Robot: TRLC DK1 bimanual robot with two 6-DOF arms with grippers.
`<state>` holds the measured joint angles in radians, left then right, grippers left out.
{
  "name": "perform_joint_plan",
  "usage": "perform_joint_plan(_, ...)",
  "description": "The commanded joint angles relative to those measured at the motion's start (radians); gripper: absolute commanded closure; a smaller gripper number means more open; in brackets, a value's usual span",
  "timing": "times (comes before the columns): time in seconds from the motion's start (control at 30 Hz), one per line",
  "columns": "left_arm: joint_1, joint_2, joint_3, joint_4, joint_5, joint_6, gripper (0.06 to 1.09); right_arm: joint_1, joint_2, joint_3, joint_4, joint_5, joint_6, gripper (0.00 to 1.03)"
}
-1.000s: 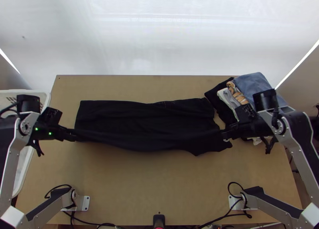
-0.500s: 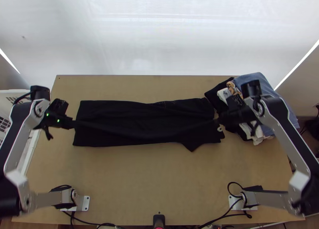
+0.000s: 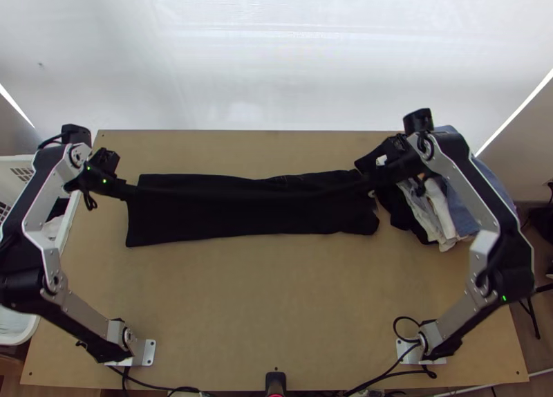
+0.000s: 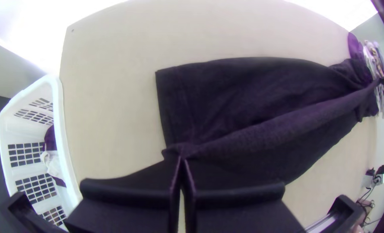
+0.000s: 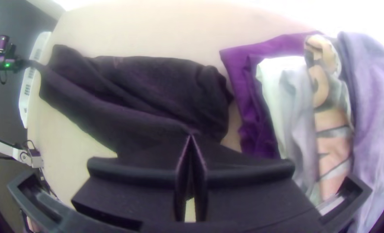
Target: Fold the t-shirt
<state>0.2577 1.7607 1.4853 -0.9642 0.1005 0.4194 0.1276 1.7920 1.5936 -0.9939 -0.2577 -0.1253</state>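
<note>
The black t-shirt [image 3: 249, 220] lies as a long, wide strip across the table, with an upper layer raised between the two grippers. At its left end my left gripper [image 3: 131, 191] holds the cloth; in the left wrist view the left gripper [image 4: 182, 157] is shut on a gathered bit of the t-shirt [image 4: 252, 103]. My right gripper [image 3: 372, 187] is at the strip's right end, beside the clothes pile. In the right wrist view the right gripper [image 5: 191, 137] is shut on the t-shirt [image 5: 148, 86], with a taut ridge running toward the left arm.
A pile of folded clothes [image 3: 439, 214] in black, white, grey and blue lies at the table's right side, under the right arm. A white laundry basket [image 3: 68, 231] with some clothes in it stands at the left edge. Bare wooden table [image 3: 269, 300] lies in front of the t-shirt.
Both grippers have moved up the picture, toward the table's far side, drawing the t-shirt's held layer along. The near edge has shifted back and the strip looks narrower. The right gripper also moved left.
</note>
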Motion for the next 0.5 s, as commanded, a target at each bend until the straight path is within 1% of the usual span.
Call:
perform_joint_plan(0.0,0.006,0.114,0.110,0.001,-0.010,0.007,1.05,0.009,0.141,0.144,0.005,0.034,-0.002,1.00)
perform_joint_plan(0.27,-0.020,0.131,0.124,-0.013,-0.012,0.015,1.05,0.058,0.181,0.189,0.005,0.049,0.016,1.00)
perform_joint_plan(0.3,-0.023,0.135,0.119,-0.018,-0.012,0.016,1.05,0.066,0.181,0.189,0.005,0.058,0.021,0.97)
perform_joint_plan(0.33,-0.029,0.137,0.113,-0.018,-0.013,0.018,0.99,0.072,0.179,0.190,0.005,0.067,0.026,0.86)
perform_joint_plan(0.37,-0.034,0.141,0.109,-0.018,-0.013,0.019,0.78,0.078,0.178,0.190,0.005,0.074,0.033,0.70)
perform_joint_plan(0.4,-0.035,0.149,0.107,-0.025,-0.015,0.021,0.44,0.081,0.176,0.189,0.005,0.095,0.038,0.42)
perform_joint_plan(0.43,-0.038,0.154,0.110,-0.053,-0.021,0.024,0.10,0.087,0.170,0.189,0.005,0.127,0.046,0.10)
perform_joint_plan(0.47,-0.040,0.152,0.110,-0.064,-0.025,0.025,0.10,0.093,0.159,0.187,0.005,0.155,0.050,0.03)
